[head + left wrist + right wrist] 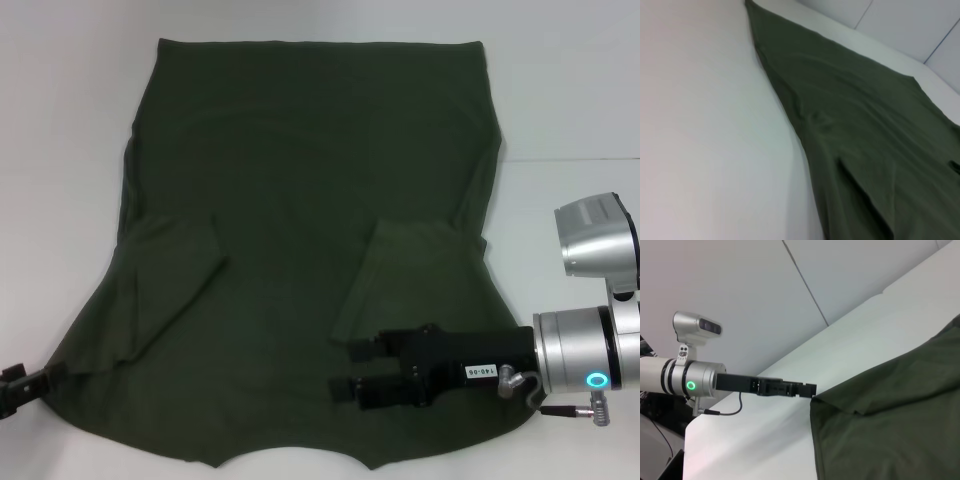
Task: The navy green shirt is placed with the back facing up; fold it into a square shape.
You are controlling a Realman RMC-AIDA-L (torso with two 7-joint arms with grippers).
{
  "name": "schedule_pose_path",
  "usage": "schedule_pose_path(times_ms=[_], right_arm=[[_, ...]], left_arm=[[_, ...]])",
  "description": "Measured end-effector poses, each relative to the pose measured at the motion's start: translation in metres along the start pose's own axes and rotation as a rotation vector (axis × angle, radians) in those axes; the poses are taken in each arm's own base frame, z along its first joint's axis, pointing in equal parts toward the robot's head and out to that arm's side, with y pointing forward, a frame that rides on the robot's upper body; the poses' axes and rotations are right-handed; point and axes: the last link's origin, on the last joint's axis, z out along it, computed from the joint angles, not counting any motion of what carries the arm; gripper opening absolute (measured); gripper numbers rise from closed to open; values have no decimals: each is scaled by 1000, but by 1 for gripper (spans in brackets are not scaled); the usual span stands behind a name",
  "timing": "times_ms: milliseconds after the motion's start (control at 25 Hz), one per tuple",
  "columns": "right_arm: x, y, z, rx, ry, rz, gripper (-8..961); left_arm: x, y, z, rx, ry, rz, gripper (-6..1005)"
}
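The navy green shirt (300, 200) lies flat on the white table (60, 150), plain side up, collar edge nearest me. Both sleeves are folded inward over the body. My right gripper (345, 370) is open, its two black fingers apart, low over the shirt's near right part just below the folded right sleeve (400, 270). My left gripper (15, 390) is at the shirt's near left corner; in the right wrist view (810, 389) its tip meets that corner. The left wrist view shows much of the shirt.
Bare white table lies left of the shirt (700, 125) and at the far right (570, 90). A seam in the table surface runs at the right (570, 158). The left arm's silver body (685, 380) reaches in from beyond the table edge.
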Motion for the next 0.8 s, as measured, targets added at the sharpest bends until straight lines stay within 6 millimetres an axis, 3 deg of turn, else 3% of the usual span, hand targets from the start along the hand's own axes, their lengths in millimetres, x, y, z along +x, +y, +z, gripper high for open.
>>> schedule_pose_path(times_ms=[800], right_arm=[[-5, 1, 2, -5, 3, -10, 817]], left_arm=[[-2, 7, 7, -37, -75, 48, 772]])
